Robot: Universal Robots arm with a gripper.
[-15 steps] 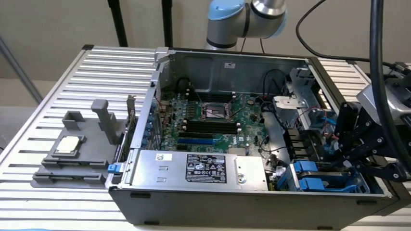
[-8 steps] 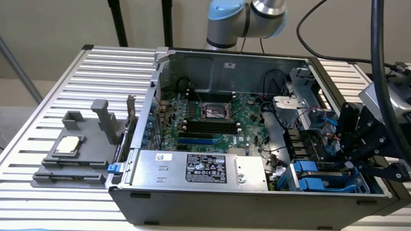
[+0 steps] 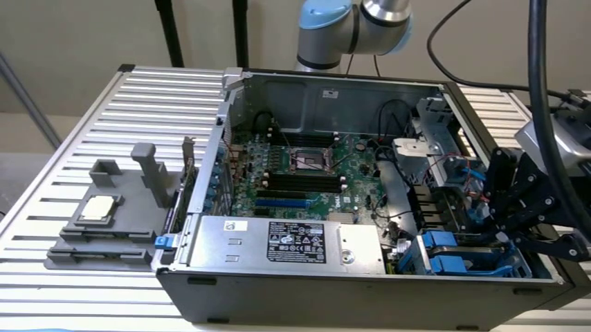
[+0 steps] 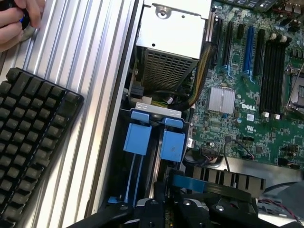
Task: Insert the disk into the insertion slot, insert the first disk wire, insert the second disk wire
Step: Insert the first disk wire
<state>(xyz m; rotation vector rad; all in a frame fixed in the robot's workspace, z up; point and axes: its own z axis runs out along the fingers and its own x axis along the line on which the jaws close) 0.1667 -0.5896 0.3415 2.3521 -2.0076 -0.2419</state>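
The insertion slot is the grey bay with bright blue rails in the near corner of the open computer case, at the exterior view's right. My gripper hangs just above that corner. In the wrist view the slot's blue rails lie straight ahead of my gripper. A thin blue edge stands between the black fingers. It looks like the carrier frame of the disk seen edge-on, with the jaws shut on it. The rest of the disk is hidden by the gripper body.
A silver power supply with a black-and-white label sits beside the slot, and the motherboard lies behind it. A dark grey fixture tray stands on the slatted table at the exterior view's left. A keyboard and a person's hand are outside the case.
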